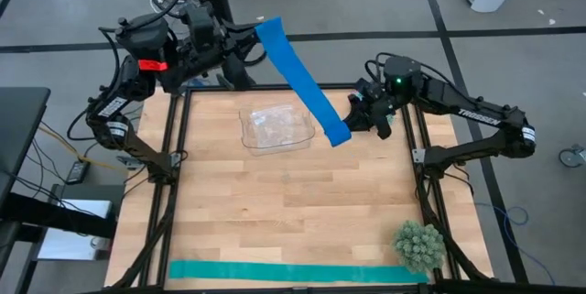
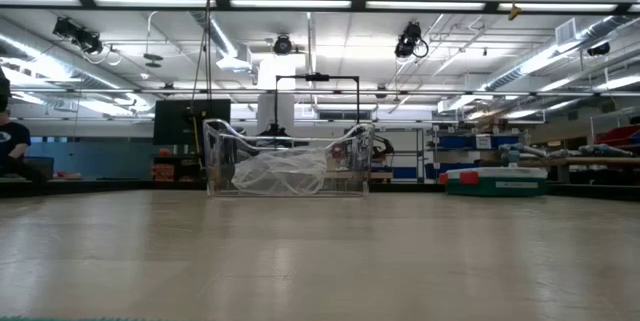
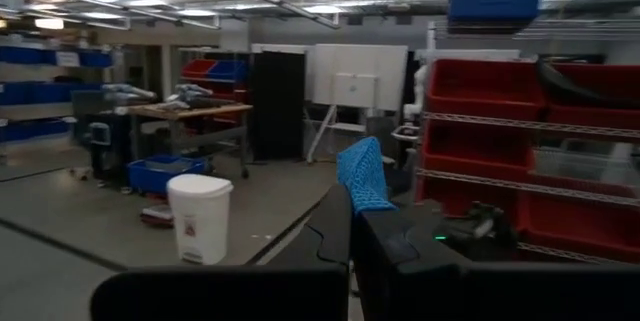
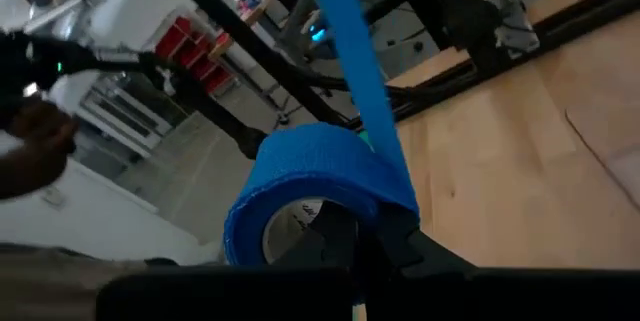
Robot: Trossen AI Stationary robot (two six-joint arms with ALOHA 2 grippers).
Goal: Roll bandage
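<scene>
The bandage [image 1: 302, 79] is a royal-blue strip that runs straight through the air above the table's far edge, between my two grippers. My left gripper [image 1: 255, 34] is shut on its far-left end, high over the table's back edge. My right gripper [image 1: 352, 118] is shut at the strip's other end, over the table's far right. There the strip is wound into a short roll [image 4: 305, 186]. The low view shows neither gripper nor the bandage. My left gripper pinches the strip's free end [image 3: 362, 193] between its two fingers [image 3: 335, 223]. A short tip of cloth sticks out past them. The strip is lifted clear of the table and leads straight toward my right gripper. My right gripper has the roll [image 4: 300, 176] wound around the ends of its shut fingers [image 4: 335, 236], which reach into the roll's hollow core. The roll is lifted clear of the table. The strip [image 4: 345, 31] leaves the roll's top and runs straight and taut to my left gripper.
A clear plastic container [image 1: 276, 127] with crumpled film in it stands on the table's far middle, under the strip. A teal-green strip [image 1: 293, 271] lies flat along the near edge. A green bushy ball [image 1: 419, 244] sits at the near right corner.
</scene>
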